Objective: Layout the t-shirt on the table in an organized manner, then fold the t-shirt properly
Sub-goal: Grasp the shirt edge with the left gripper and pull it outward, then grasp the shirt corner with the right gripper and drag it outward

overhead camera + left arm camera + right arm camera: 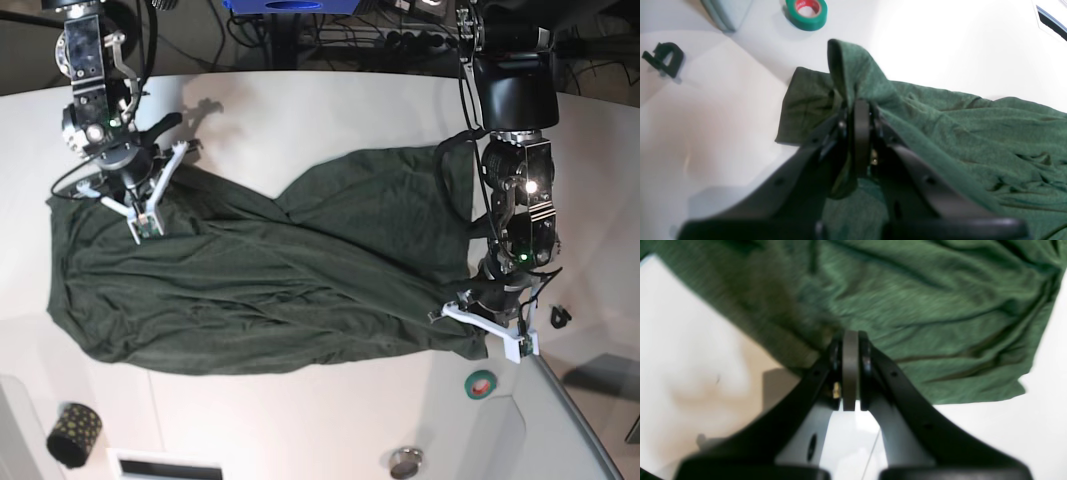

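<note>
Across the table (300, 110), wrinkled dark-green t-shirt (250, 290).

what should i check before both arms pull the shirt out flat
1. Left gripper shut on the t-shirt: ok, cloth bunches over its fingers.
2. Right gripper shut on cloth: cannot tell, fingers closed at the shirt's edge, blurred.
3. Shirt lying flat: not ok, wrinkled and folded over.
4. Shirt fully on the table: ok.
5. Green tape roll clear of the fabric: ok, close to the hem though.
</note>
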